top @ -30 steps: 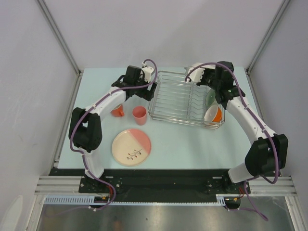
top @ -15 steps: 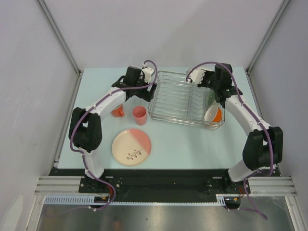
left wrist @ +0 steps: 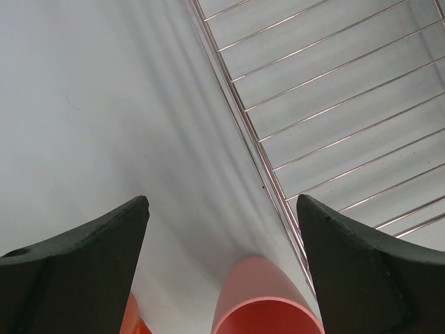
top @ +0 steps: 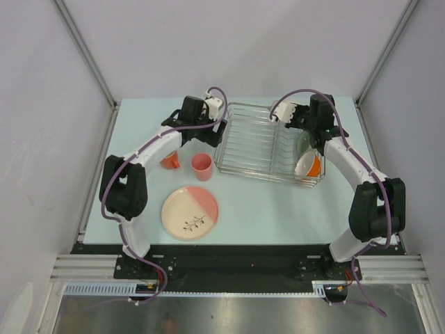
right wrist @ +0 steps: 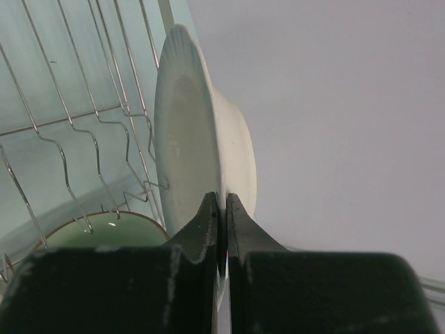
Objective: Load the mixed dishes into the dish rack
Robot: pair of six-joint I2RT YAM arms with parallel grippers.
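White plate (right wrist: pixel 188 139) is pinched upright at its rim by the closed right gripper (right wrist: pixel 221 203), with the arm stretched over the dish rack's (top: pixel 250 146) far right end (green bowl (right wrist: pixel 104 226) below). The left gripper (left wrist: pixel 222 203) is held wide and empty beside the rack's left edge.

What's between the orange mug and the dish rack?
The small pink cup stands between the orange mug and the dish rack, just off the rack's left edge. The top external view shows it.
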